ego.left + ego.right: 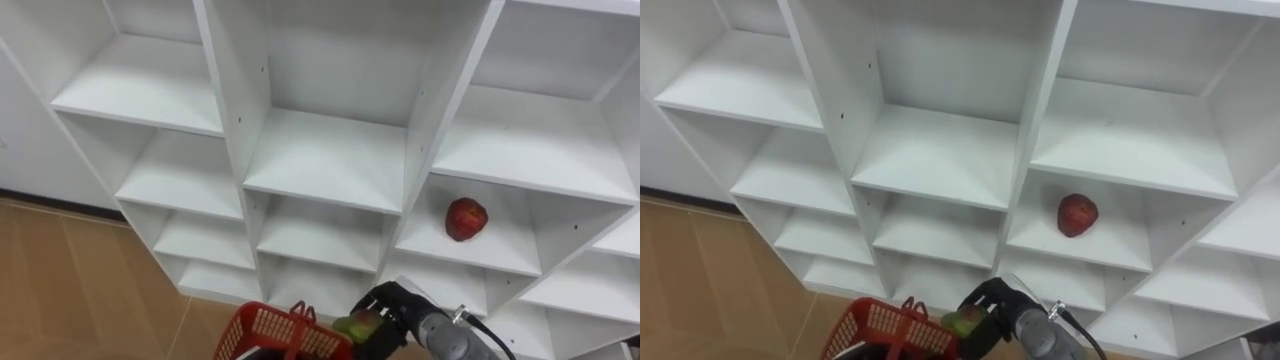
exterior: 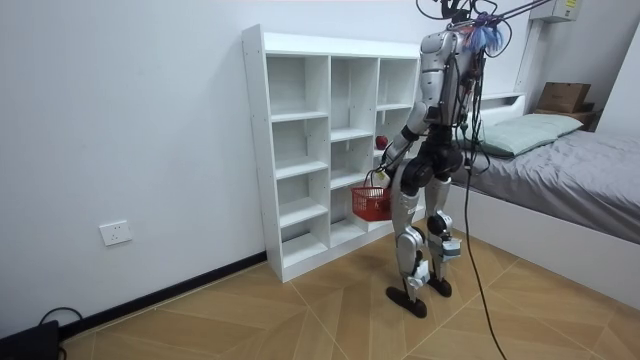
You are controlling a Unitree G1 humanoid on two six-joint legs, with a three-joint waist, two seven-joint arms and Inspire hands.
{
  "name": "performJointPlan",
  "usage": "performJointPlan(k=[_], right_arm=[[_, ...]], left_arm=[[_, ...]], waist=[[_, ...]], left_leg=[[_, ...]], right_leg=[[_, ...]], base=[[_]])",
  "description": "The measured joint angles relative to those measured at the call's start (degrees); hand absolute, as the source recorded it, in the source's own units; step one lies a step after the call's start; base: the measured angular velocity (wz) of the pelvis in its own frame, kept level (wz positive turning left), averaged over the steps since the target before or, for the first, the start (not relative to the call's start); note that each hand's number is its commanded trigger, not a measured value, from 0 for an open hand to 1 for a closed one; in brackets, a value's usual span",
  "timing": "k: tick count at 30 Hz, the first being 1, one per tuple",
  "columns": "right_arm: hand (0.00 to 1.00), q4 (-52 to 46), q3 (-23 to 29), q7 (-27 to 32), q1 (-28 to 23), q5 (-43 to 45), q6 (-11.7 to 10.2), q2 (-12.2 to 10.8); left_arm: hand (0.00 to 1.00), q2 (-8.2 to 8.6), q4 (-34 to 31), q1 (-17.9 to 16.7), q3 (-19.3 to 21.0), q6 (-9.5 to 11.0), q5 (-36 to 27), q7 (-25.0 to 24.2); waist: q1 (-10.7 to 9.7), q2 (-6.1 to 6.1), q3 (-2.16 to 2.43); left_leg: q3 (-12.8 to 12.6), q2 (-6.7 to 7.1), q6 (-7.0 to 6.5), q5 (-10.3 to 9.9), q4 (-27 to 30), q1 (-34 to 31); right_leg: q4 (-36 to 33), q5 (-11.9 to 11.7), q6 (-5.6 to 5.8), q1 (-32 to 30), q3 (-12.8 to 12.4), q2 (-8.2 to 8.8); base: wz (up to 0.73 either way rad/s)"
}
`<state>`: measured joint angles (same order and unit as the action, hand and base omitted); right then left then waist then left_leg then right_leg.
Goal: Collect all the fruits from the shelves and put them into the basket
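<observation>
A red apple [image 1: 466,218] lies on a middle shelf in the right column of the white closet [image 1: 330,160]. Low in the eye views, my right hand [image 1: 392,315] is curled round a green-and-red fruit [image 1: 358,323], held at the right rim of the red basket [image 1: 283,335]. In the room view the red basket [image 2: 372,203] hangs off the floor from my left hand [image 2: 384,174], in front of the closet [image 2: 335,150]. What lies inside the basket is hidden.
The other closet shelves hold nothing. Wooden floor [image 1: 70,290] runs to the left of the closet. In the room view a bed [image 2: 560,190] stands behind me at the room view's right, and I stand close to the closet's right columns.
</observation>
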<state>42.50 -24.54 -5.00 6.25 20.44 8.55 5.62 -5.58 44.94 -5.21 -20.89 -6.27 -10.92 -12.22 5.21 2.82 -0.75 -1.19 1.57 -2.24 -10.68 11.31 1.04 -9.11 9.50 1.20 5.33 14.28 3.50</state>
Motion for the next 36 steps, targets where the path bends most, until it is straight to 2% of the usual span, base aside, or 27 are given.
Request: performJointPlan(k=[3,10,21,28,36], right_arm=[[1.0,-0.1,-1.4,0.0,0.1,0.2,0.0,-0.2],[1.0,-0.2,-1.3,-0.6,1.1,2.8,0.0,-2.5],[1.0,-0.1,-1.3,-1.5,1.6,-2.0,-0.2,-2.4],[1.0,0.2,-1.9,-2.7,1.6,-4.8,-0.2,-2.0],[1.0,1.2,-4.7,-4.5,1.5,-5.3,-0.3,-1.5]], left_arm=[[1.0,0.04,0.0,0.2,-0.2,0.0,0.4,0.1],[1.0,0.4,0.1,0.4,-0.9,0.0,0.5,0.3],[1.0,0.55,0.3,0.5,-0.9,0.0,0.5,1.5],[1.0,0.55,-0.2,0.7,-0.9,0.0,0.5,2.1],[1.0,0.61,-1.2,0.8,-0.9,0.1,0.5,2.7]], waist=[[-0.1,0.3,-0.13],[-0.3,0.34,-0.16],[-0.2,0.3,-0.25],[-0.3,-0.07,-0.5],[-0.3,-0.31,-0.38]], left_leg=[[0.2,0.01,0.0,0.0,0.0,0.1],[0.2,0.04,0.0,0.0,-0.5,0.1],[0.3,0.07,0.0,0.0,-0.5,0.5],[0.2,0.05,0.0,0.0,-0.4,0.5],[0.2,0.05,0.0,0.0,-0.4,0.5]], right_leg=[[0.3,0.0,0.0,0.2,0.2,-0.04],[0.3,0.0,0.01,0.2,0.1,-0.04],[0.4,0.0,0.03,0.7,0.0,-0.05],[0.4,0.0,0.03,0.8,-0.1,-0.07],[0.4,0.0,0.03,0.8,0.0,-0.05]], base=[[0.03],[0.01],[0.01],[0.0],[0.0]])
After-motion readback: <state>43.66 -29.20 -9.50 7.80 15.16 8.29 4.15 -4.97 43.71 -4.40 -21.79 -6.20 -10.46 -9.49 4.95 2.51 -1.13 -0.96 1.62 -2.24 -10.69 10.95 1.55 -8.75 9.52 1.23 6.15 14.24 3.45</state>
